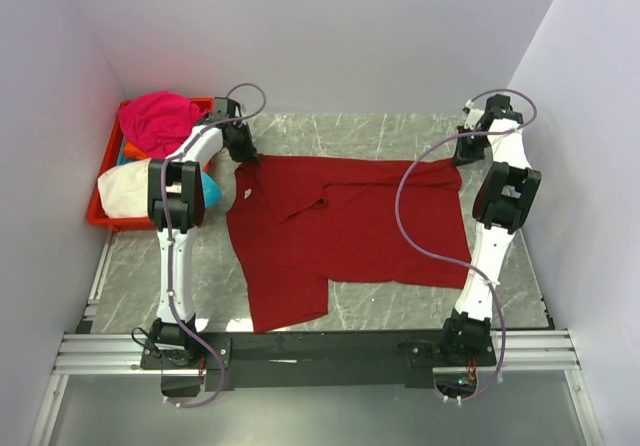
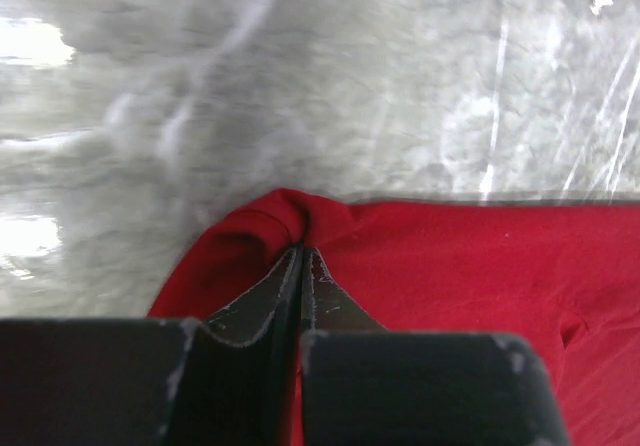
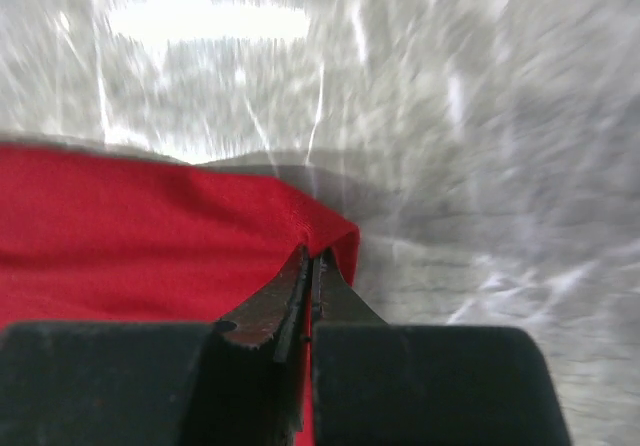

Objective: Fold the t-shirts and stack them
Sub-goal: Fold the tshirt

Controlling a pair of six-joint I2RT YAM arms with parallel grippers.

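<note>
Our dark red t-shirt [image 1: 340, 231] lies spread on the surface [image 1: 350, 131] beside the red crate [image 1: 118, 224]. Our left pincer [image 2: 302, 251] clamps its crate-side far corner, our right pincer [image 3: 312, 256] the opposite far corner. Bare surface lies beyond that edge.

a strip of bare table [image 1: 350, 134] runs between the back wall [image 1: 330, 36] and the dark red t-shirt [image 1: 340, 226], which covers the middle. the red crate [image 1: 118, 223], heaped with t-shirts [image 1: 158, 118], blocks the far left beside the left arm [image 1: 180, 186]. the right wall [image 1: 590, 186] stands close to the right arm [image 1: 500, 201].
</note>
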